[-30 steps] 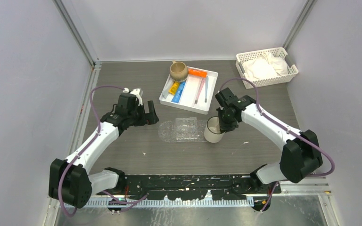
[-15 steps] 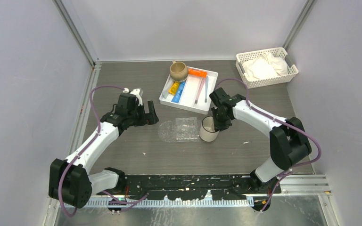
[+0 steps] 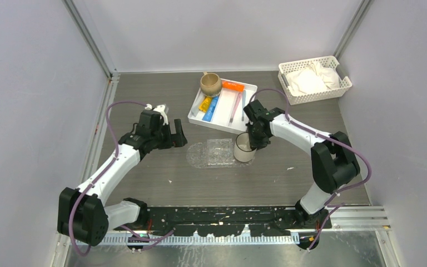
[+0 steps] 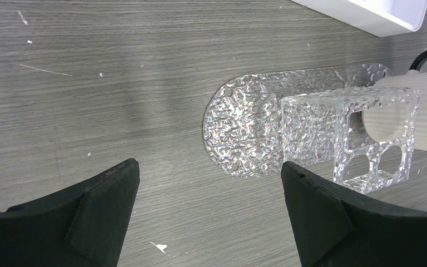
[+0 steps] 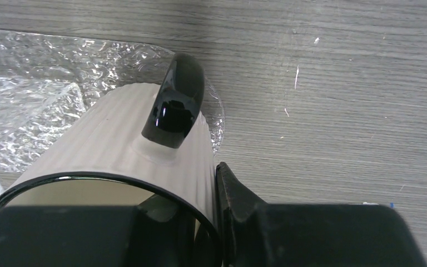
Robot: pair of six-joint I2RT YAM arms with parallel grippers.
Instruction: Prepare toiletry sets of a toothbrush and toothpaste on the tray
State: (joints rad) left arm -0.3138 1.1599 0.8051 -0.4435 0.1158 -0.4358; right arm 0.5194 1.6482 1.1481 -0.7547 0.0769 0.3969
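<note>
We are gripping the white mug (image 3: 243,152) by its rim with our right pincer (image 3: 253,141), at the clear tray's (image 3: 207,152) right end — our left pincer (image 3: 178,135) is hovering wide open beside it. The toothpaste (image 3: 210,107) is lying in the white tray (image 3: 217,125).

Right claw (image 3: 249,144), clamped on the rim of the white mug (image 3: 243,152), has carried the mug leftward and a little toward the far side of the tabletop (image 3: 161,100). The mug earlier stood just beside the right end of the clear tray (image 3: 198,156); it now overlaps that end. The right arm's elbow (image 3: 333,164) has swung in leftward, away from the near edge.
</note>
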